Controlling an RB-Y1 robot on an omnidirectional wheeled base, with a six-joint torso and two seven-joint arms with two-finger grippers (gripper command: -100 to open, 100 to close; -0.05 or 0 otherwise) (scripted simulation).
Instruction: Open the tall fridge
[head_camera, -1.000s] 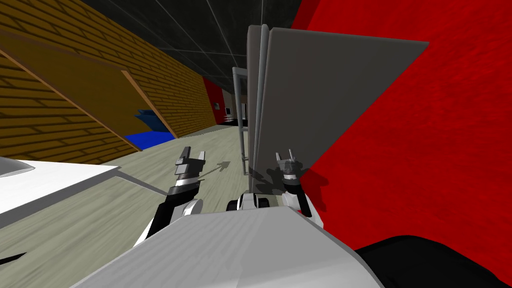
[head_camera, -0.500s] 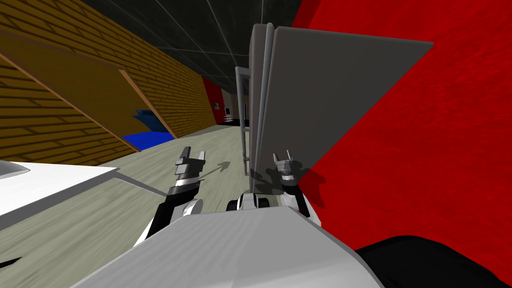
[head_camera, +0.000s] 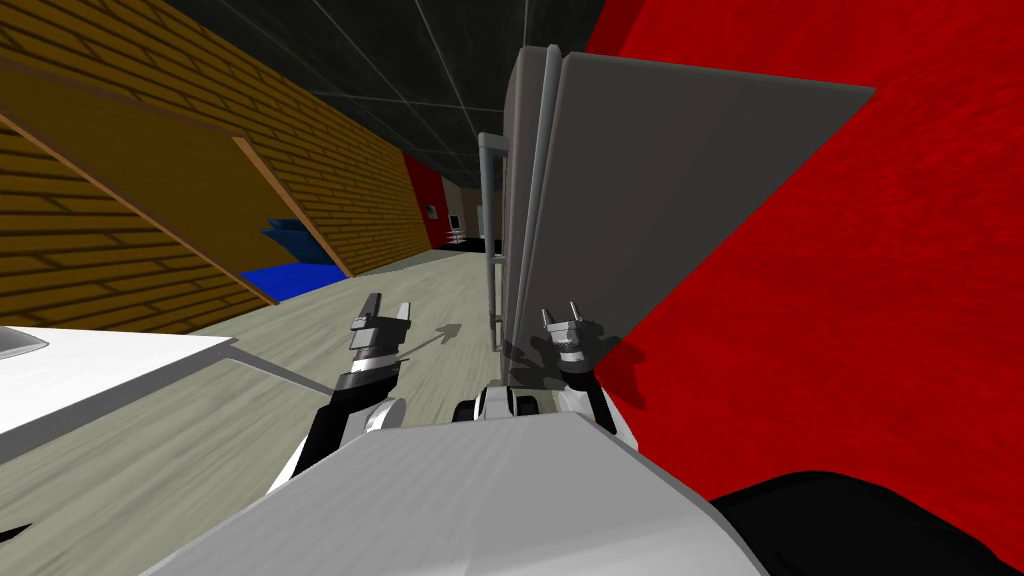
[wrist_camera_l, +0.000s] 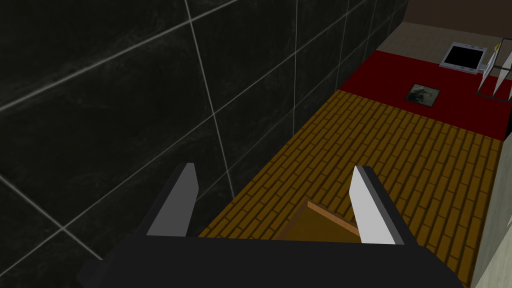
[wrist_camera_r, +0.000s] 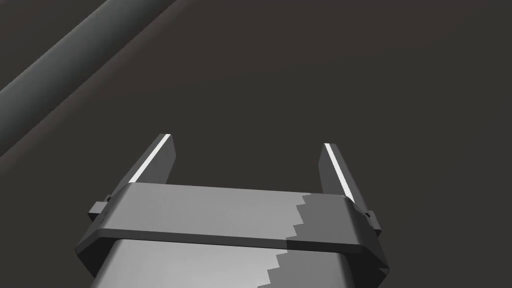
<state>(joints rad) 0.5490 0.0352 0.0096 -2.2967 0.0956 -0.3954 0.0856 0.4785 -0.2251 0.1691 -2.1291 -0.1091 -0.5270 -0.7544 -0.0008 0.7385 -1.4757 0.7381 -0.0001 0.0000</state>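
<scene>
Tall fridge (head_camera: 650, 200), plain dark grey, with long vertical handle (head_camera: 489, 250).

Tall grey fridge (head_camera: 660, 200) stands upright against the red wall (head_camera: 880, 300), door seemingly shut, long bar handle (head_camera: 489, 240) in front.

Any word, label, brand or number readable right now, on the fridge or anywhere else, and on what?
None can be read.
The grey fridge and its handle bear no label, brand or number.
The small frame on the far red wall is too small to tell whether it carries any text.
</scene>
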